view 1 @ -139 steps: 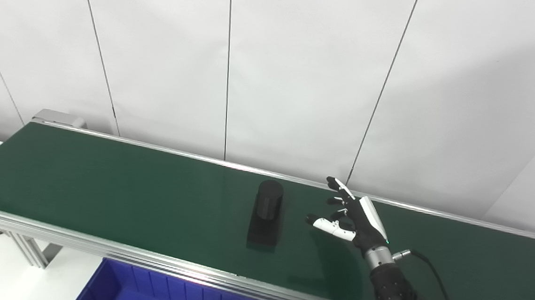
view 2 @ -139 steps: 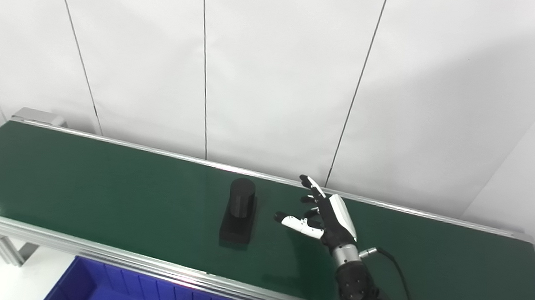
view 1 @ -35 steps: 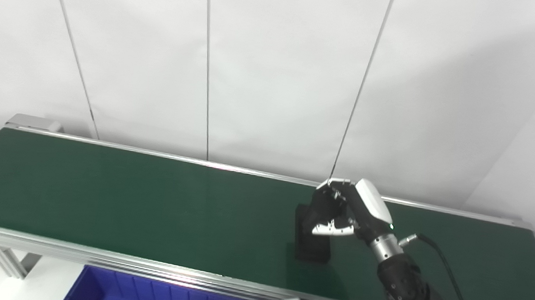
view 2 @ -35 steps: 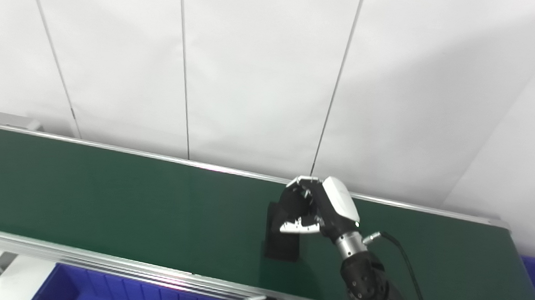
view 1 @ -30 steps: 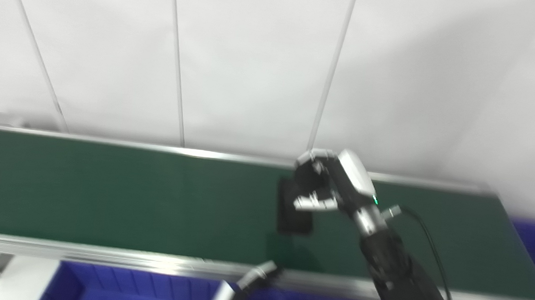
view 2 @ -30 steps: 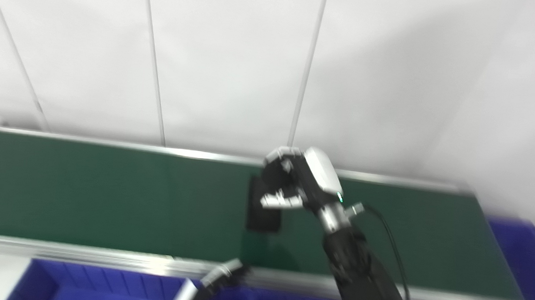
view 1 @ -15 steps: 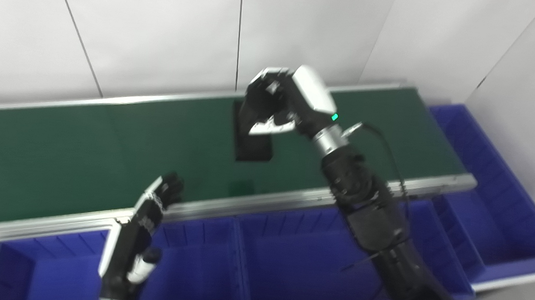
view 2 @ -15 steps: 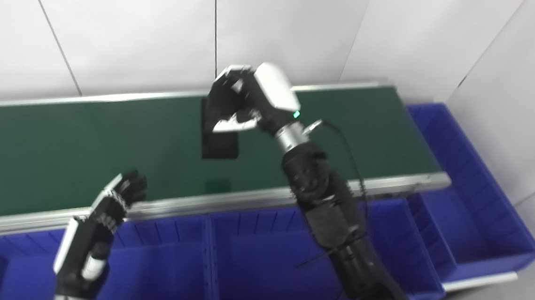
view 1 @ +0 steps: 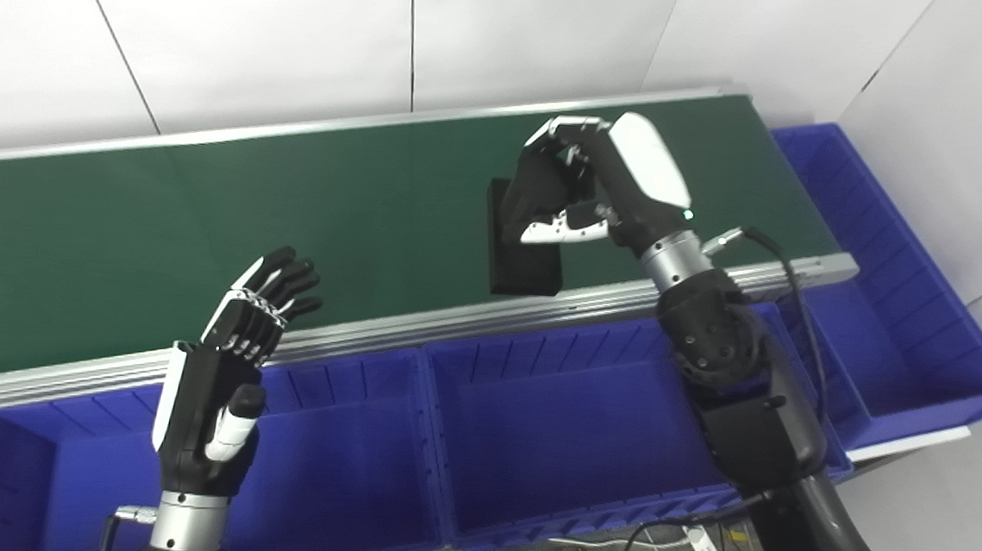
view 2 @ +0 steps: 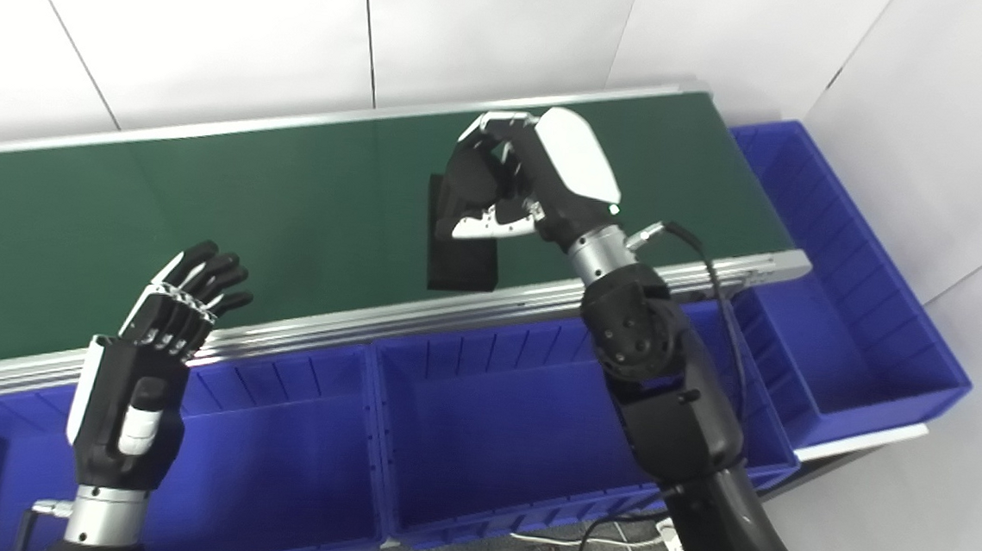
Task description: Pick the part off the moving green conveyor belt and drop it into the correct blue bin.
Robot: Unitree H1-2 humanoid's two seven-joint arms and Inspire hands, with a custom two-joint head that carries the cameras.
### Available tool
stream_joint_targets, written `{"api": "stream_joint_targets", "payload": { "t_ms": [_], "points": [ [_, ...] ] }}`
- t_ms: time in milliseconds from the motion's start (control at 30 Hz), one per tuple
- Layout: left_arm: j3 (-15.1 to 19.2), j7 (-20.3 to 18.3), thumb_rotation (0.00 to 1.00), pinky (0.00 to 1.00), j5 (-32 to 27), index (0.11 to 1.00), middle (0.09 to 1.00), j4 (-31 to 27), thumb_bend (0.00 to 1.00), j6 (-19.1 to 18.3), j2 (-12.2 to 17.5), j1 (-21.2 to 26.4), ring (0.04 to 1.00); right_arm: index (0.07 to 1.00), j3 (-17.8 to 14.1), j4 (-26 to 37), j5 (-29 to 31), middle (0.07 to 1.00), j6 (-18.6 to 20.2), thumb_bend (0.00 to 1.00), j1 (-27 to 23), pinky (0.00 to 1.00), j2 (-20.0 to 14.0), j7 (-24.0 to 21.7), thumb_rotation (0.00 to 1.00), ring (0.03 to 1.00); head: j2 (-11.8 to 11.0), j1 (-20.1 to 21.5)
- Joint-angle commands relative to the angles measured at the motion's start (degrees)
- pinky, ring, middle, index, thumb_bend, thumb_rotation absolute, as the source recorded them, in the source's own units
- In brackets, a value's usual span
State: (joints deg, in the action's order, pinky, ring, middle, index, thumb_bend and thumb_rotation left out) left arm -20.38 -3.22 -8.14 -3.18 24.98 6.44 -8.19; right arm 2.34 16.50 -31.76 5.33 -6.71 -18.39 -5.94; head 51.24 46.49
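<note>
The part (view 1: 528, 243), gripped in my right hand (view 1: 588, 187), is risking slipping onto the belt (view 1: 201, 212) before reaching a bin (view 1: 567, 419).

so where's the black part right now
The black part is gripped in the right hand, right of centre in the left eye view and slightly left of centre in the right eye view, over the near edge of the green belt and just beyond the middle blue bin.
</note>
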Motion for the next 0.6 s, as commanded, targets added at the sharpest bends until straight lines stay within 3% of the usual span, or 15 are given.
{"api": "stream_joint_targets", "payload": {
  "t_ms": [0,67,233,367,400,567],
  "points": [
    [0.49,-1.89,0.81,0.78,1.28,0.86,0.844,-2.19,0.74,0.92,-0.67,0.09,0.833,0.482,-1.45,3.74,-0.57,0.47,2.32,0.53,0.56,0.19,-1.33,-0.49,0.0,0.246,0.29,-0.24],
    [0.76,-2.32,0.82,0.79,1.67,0.86,0.847,-2.34,0.76,0.62,-0.94,-0.22,0.84,0.508,-1.99,5.6,-0.63,0.415,3.38,0.52,2.24,0.2,-1.38,-1.44,0.0,0.257,0.52,-0.88],
    [1.52,-3.28,0.83,0.8,3.17,0.862,0.856,-0.39,0.77,1.57,-1.25,-0.43,0.849,0.521,-2.75,8.86,-1.62,0.41,4.74,0.52,7.33,0.23,-0.81,-2.01,0.0,0.297,0.53,-0.76],
    [2.42,-4.41,0.83,0.82,3.63,0.863,0.864,1.18,0.75,1.84,-1.49,-0.46,0.851,0.518,-2.36,8.2,-2.67,0.4,3.54,0.52,11.59,0.2,1.11,0.35,0.0,0.267,0.75,-0.16],
    [2.58,-4.57,0.83,0.82,3.92,0.866,0.866,1.52,0.75,1.81,-1.61,-0.46,0.852,0.501,-2.02,7.98,-3.29,0.435,3.5,0.52,12.59,0.2,1.37,0.56,0.0,0.259,0.85,-0.01],
    [2.95,-6.17,0.85,0.82,5.06,0.879,0.867,4.5,0.77,1.93,-2.37,-0.45,0.86,0.517,-0.3,6.1,-6.3,0.398,1.76,0.52,16.01,0.2,2.11,2.21,0.0,0.262,0.45,0.88]
  ]
}}
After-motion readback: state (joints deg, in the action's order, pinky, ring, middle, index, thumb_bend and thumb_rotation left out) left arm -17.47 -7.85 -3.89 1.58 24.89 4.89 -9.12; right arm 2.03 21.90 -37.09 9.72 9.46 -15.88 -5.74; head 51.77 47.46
